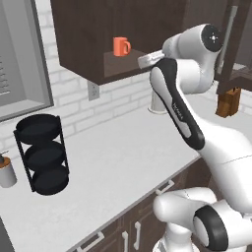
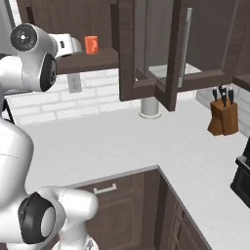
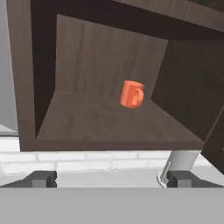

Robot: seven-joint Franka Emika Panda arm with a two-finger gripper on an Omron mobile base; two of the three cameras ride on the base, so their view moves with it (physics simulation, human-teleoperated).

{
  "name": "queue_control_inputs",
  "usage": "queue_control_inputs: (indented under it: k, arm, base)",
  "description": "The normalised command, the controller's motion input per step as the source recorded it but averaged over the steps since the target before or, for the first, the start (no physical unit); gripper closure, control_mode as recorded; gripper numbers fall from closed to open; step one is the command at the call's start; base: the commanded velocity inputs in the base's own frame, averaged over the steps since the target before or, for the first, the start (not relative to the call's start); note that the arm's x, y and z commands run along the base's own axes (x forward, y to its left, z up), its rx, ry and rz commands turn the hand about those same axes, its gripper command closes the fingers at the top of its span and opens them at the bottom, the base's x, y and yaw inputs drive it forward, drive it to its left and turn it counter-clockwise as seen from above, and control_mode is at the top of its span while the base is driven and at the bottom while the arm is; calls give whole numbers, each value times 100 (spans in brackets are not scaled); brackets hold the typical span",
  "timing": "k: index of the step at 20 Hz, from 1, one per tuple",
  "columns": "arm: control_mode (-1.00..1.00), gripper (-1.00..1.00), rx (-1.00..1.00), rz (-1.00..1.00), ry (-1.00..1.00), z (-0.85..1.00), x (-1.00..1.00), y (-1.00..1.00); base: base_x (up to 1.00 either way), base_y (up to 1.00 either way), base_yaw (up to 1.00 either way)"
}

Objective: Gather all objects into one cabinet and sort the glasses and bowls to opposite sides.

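Note:
An orange mug (image 3: 131, 94) stands upright on the shelf board (image 3: 100, 127) of the dark brown wall cabinet (image 1: 93, 29), toward the back right, handle to the right in the hand view. The same orange mug (image 1: 120, 47) (image 2: 91, 44) sits alone on that shelf. My gripper (image 3: 111, 179) is open and empty. It hovers in front of the shelf's edge, short of the mug and a little above shelf level. My hand (image 1: 150, 59) sits in front of the mug at the cabinet's open front. The wooden bowl and the cream and grey mugs are out of view.
A glass cabinet door (image 2: 161, 53) stands open to the right of my hand. A grey cylinder (image 2: 150, 107) stands on the counter below the cabinet. Black stacked trays (image 1: 43, 153) and a small jar (image 1: 6, 172) sit at the left, and a knife block (image 2: 223, 117) at the right.

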Motion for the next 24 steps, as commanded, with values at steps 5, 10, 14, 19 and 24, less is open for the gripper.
queue_control_inputs:
  k: [5,10,14,19,24]
  arm:
    - [-100,-100,2,-1,0,0,43,-17]
    - [-100,-100,1,0,0,0,46,-11]
    - [-100,-100,0,0,0,0,37,-1]
    - [-100,-100,0,0,0,0,27,0]
    - [-100,-100,0,0,0,-1,34,0]
  base:
    - [0,0,0]
    - [0,0,0]
    - [0,0,0]
    - [0,0,0]
    - [0,0,0]
